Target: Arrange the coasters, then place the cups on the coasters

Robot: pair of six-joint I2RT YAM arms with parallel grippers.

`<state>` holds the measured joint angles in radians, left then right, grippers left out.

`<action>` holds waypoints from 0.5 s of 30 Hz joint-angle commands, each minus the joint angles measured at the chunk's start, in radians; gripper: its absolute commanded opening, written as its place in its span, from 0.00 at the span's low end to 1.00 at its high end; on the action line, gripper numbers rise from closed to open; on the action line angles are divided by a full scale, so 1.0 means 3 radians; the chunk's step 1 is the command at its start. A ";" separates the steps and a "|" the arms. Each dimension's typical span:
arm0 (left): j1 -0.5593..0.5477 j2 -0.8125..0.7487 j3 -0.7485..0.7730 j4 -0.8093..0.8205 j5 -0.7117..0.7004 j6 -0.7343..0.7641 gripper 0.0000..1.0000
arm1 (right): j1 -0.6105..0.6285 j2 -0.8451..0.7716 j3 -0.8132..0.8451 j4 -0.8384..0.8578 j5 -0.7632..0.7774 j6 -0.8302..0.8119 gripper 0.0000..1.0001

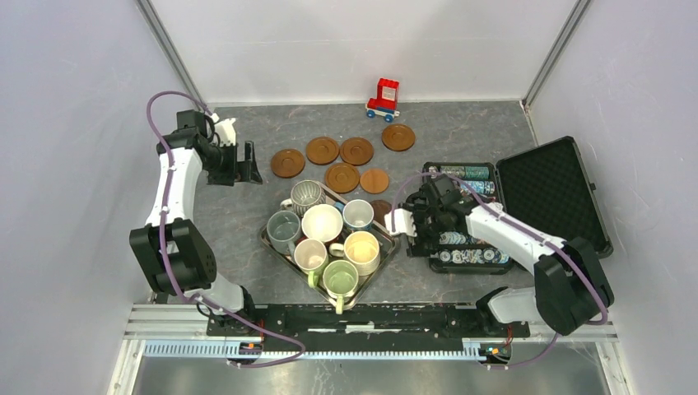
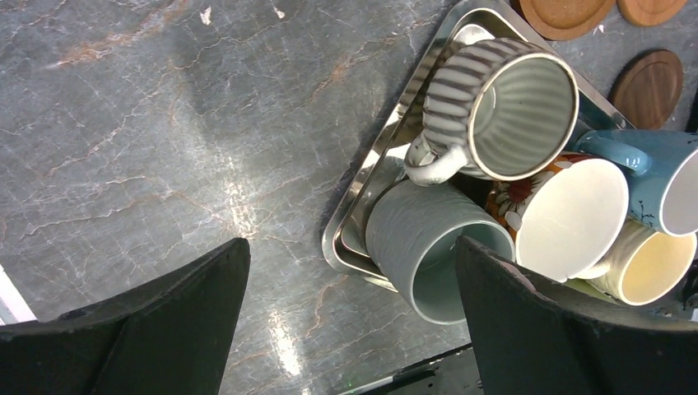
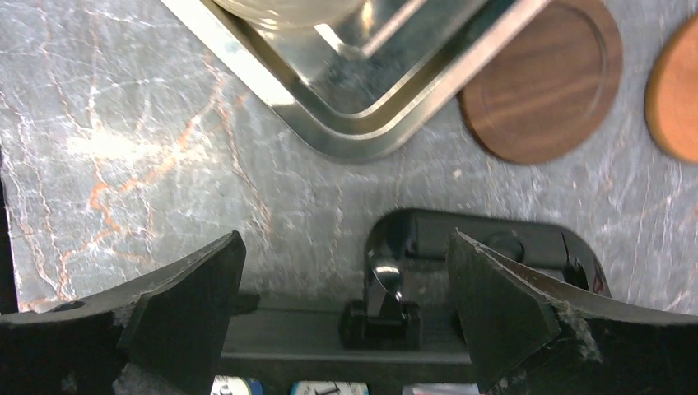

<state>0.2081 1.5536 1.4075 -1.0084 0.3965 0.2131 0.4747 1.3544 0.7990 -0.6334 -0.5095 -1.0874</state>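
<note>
The grey, veined stone bench [image 1: 461,140] carries an open black case [image 1: 547,185] at the right, its lid foam-lined. At centre a square, shiny metal tray [image 1: 268,239] is packed with seven glazed cups [image 1: 322,223], mouths up. Round brown wooden coasters [image 1: 323,151] lie loose above the tray, some rimmed, some flat. A dark coaster [image 3: 539,82] sits just beside the tray's right corner. The black left fingers [image 2: 165,321] stand wide apart and empty at the upper left, beside the leftmost coaster. In their wrist view the ribbed cup [image 2: 502,107] lies beyond them, upper right. The right fingers [image 3: 510,313], also apart and empty, hover right of the tray at the case edge.
</note>
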 commanded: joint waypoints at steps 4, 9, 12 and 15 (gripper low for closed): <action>0.0071 0.0041 0.0234 -0.0102 0.0171 -0.0133 1.00 | 0.0360 -0.0114 -0.0306 0.0582 0.0002 -0.0097 0.95; 0.0094 0.0042 0.0322 -0.0165 0.0166 -0.0147 1.00 | 0.0440 -0.0017 -0.0431 0.0832 -0.0013 0.0006 0.90; 0.0106 0.0030 0.0359 -0.0193 0.0133 -0.0165 1.00 | 0.0442 0.0081 -0.0424 0.0905 -0.0010 0.0118 0.87; 0.0114 0.0012 0.0388 -0.0201 0.0125 -0.0174 1.00 | 0.0442 0.0154 -0.0439 0.1000 0.0005 0.0252 0.86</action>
<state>0.2356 1.5646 1.4750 -1.0512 0.4202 0.1982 0.6025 1.3773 0.6743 -0.4164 -0.5034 -1.0588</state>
